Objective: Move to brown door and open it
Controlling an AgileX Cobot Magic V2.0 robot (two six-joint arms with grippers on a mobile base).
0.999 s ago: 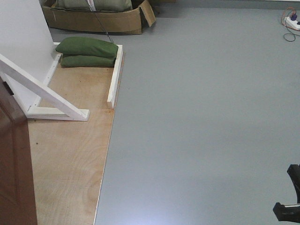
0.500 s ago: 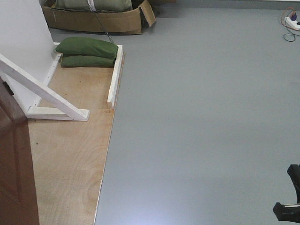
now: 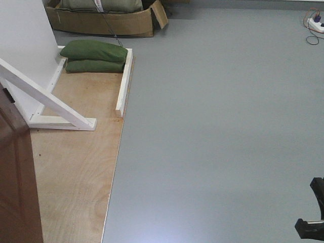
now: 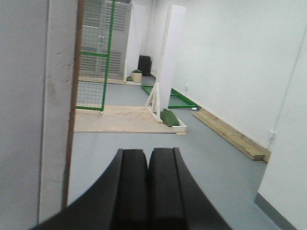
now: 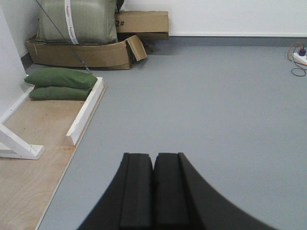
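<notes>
The brown door (image 3: 15, 192) shows only as a glossy reddish-brown slab at the lower left edge of the front view; its handle is out of view. In the left wrist view my left gripper (image 4: 147, 155) is shut with nothing between its black fingers, pointing down a grey corridor beside a pale panel with a thin brown edge strip (image 4: 72, 143). My right gripper (image 5: 153, 159) is shut and empty too, held over bare grey floor. A black part of the right arm (image 3: 310, 225) pokes in at the bottom right of the front view.
White wooden frame braces (image 3: 50, 104) stand on a plywood sheet (image 3: 76, 167) beside the white wall panel (image 3: 25, 35). Green sandbags (image 3: 96, 50) and a cardboard box (image 3: 101, 20) lie beyond. A power strip (image 3: 315, 21) sits far right. Planks (image 4: 230, 134) line the corridor wall.
The brown door takes up slightly more of the front view's lower left edge than one second ago. Both grippers look unchanged.
</notes>
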